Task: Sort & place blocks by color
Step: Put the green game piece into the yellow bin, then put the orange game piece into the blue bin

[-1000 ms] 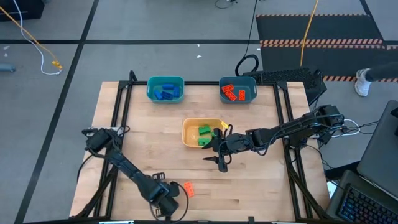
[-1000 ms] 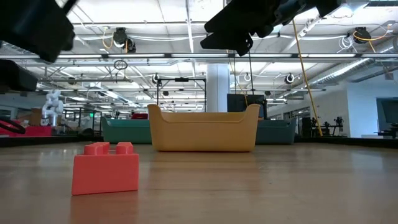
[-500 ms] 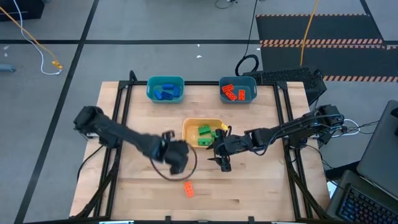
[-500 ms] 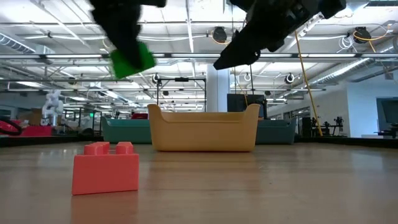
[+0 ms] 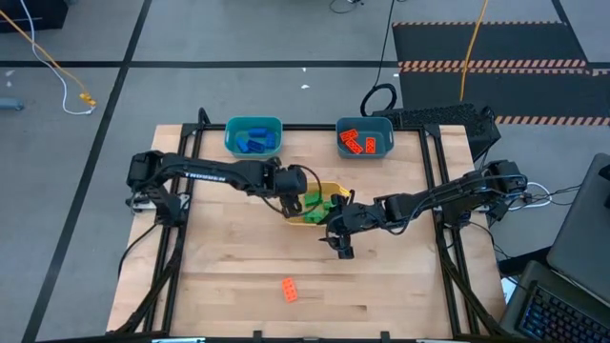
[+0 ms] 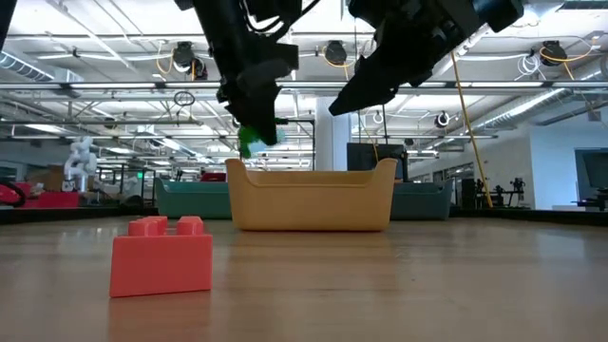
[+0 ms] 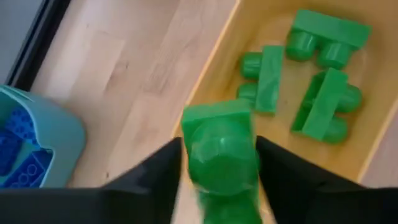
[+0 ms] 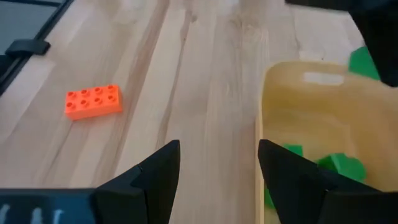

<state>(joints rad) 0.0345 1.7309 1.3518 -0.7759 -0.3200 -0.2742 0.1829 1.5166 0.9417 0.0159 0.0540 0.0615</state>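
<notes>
My left gripper [image 5: 291, 193] hangs over the left rim of the yellow bin [image 5: 322, 187], shut on a green block [image 7: 221, 149]. In the low view the block [image 6: 255, 141] shows just above the bin's rim [image 6: 312, 176]. Several green blocks [image 7: 311, 81] lie on the bin's floor. One orange block [image 5: 289, 290] rests flat on the table near its near edge. My right gripper [image 5: 341, 248] is open, fingers slanting down to the left, just off the bin's near right corner and touching nothing. My left gripper pinches the green block between its two fingers [image 7: 163, 171], which lie on the block's two opposite sides [image 7: 191, 152]. The fingers come from above, pointing down. The block is lifted clear, over the yellow bin's left edge.
A teal bin [image 5: 254, 136] with blue blocks and a teal bin [image 5: 365, 140] with orange blocks stand at the table's far edge. Bare wood lies between the yellow bin and the orange block [image 8: 93, 101]. Black frame rails run along the table's left and right sides.
My left arm has swung from the table's near edge, beside the orange block, toward the far edge and right to the yellow bin, carrying the green block high above the table. The orange block has stayed where it was.
</notes>
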